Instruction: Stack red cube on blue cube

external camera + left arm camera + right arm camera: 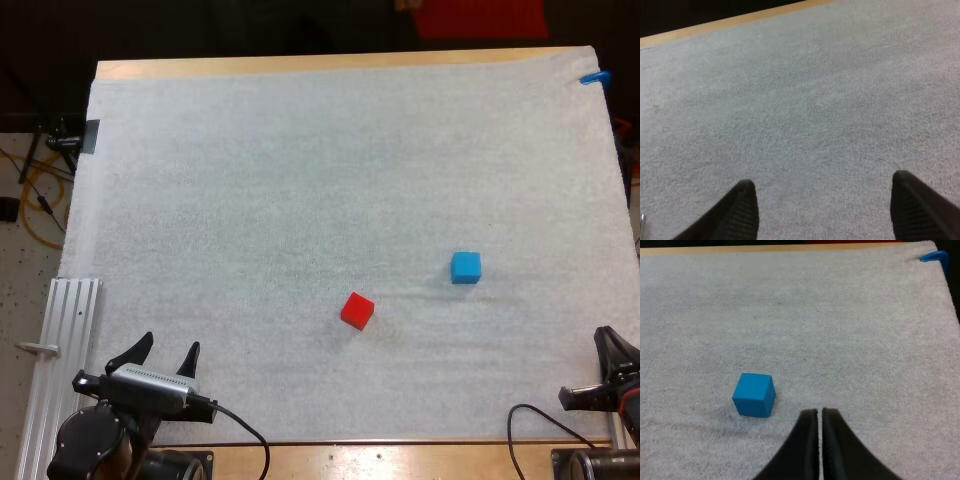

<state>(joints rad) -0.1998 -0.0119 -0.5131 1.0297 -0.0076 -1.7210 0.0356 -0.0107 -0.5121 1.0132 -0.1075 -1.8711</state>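
Note:
A red cube (357,310) lies on the white mat, a little front of centre. A blue cube (465,267) sits apart from it, further right and slightly farther back; it also shows in the right wrist view as the blue cube (754,394), ahead of my right fingers and off to one side. My left gripper (162,352) rests at the mat's front left corner, open, its fingers (742,207) wide apart over bare mat. My right gripper (819,414) stays at the front right edge, shut on nothing, fingers touching.
An aluminium rail (60,360) runs along the table's left side beside my left arm. The mat (320,180) spreads wide and bare behind both cubes. The wooden table edge (380,455) shows along the front.

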